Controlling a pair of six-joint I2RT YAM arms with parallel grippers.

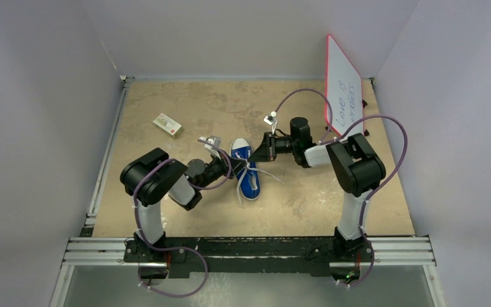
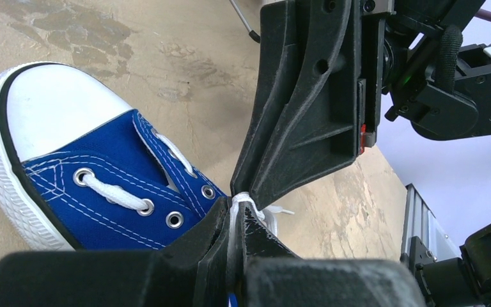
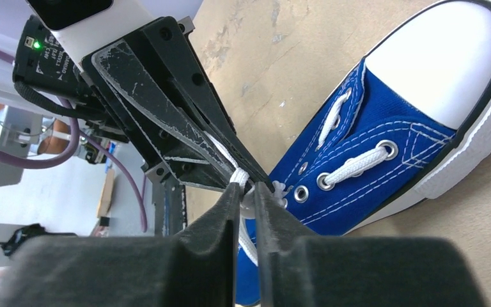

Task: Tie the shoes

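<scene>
1. We are meeting tip to tip over the middle of the blue sneaker (image 1: 250, 184), which is lying at the centre of the bench (image 1: 313, 192), sole down, with its long axis running from near to far and its white toe cap pointing towards the far wall
2. We are clamping the left jaws tight on a strand of the white laces (image 3: 238, 176) just above the eyelets, and the right jaws are pinching what looks like the same knot of lace from the opposite side, a thin gap showing between them
3. We are reaching in with the left arm (image 1: 160, 179) from the sneaker's left and the right arm (image 1: 351, 163) from its right, both about equally near, so we are judging that any tightening pull is going to run sideways, across the shoe's length
4. We are seeing open bench to the left, the small box (image 1: 167, 125) well apart, while the whiteboard (image 1: 344, 89) is standing near the right arm's far side and one loose lace end is trailing to the right of the shoe and the other along its left side
</scene>
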